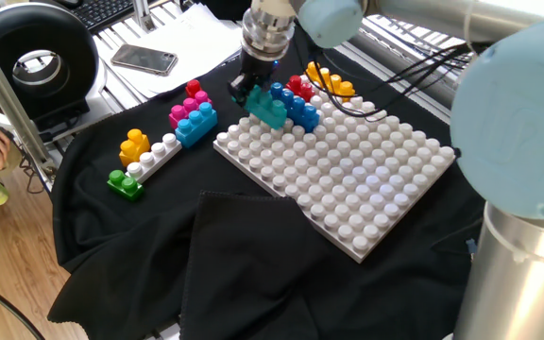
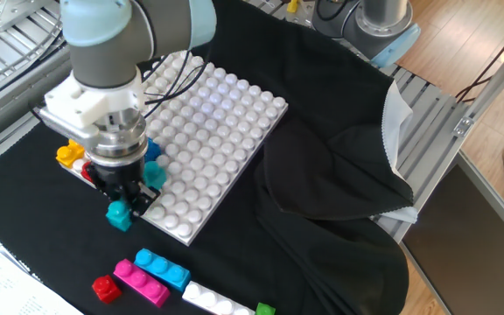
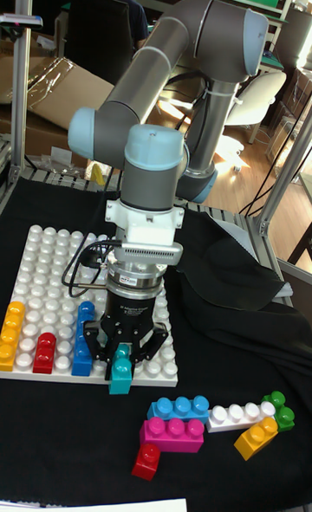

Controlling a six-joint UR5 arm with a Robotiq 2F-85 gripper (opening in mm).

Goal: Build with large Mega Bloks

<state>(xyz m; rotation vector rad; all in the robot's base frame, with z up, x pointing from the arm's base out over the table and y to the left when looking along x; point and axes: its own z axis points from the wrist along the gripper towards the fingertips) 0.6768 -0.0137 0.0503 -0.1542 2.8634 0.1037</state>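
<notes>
The two-finger gripper point(image 3: 120, 358) clamped one teal plastic brick point(image 3: 120, 372). On the white studded baseplate point(image 3: 52, 256) stood one orange-yellow point(image 3: 11, 335), one red point(image 3: 44, 352), one blue brick point(image 3: 83, 339). No writing was readable.

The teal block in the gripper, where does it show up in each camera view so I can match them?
One fixed view: teal block upper centre, at the white baseplate's far-left corner, beside the blue block.
The other fixed view: lower left, below the gripper, off the baseplate's near corner.
Tall fixed view: lower centre, at the baseplate's front edge.
Shared landmark: the blue block on the baseplate.
</notes>
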